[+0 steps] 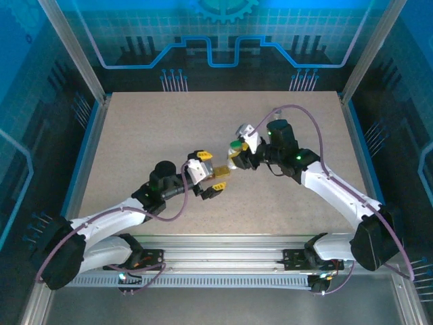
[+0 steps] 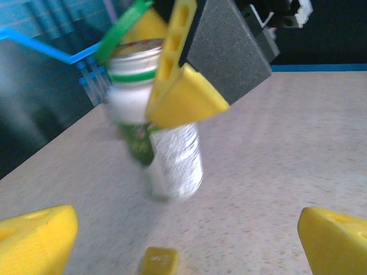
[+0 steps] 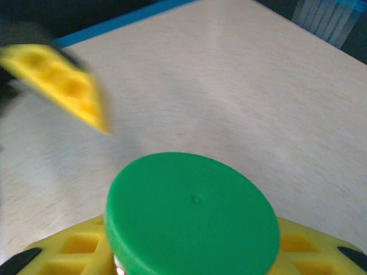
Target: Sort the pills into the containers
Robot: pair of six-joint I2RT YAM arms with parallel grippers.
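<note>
At centre frame, the white bottle (image 1: 235, 145) is clamped in the right gripper (image 1: 237, 154); the left gripper (image 1: 217, 182) is spread wide, empty.

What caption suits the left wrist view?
Right end effector holds the green-capped white bottle; a yellow container lies on the table.

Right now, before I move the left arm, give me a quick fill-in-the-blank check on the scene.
1. The right pincer is shut on the white bottle, whose cap is ___ in colour.
2. The left pincer has its jaws ___.
3. In the left wrist view, the small container lying on the table between that pincer's fingers is ___ in colour.
Missing words: green; open; yellow.
</note>
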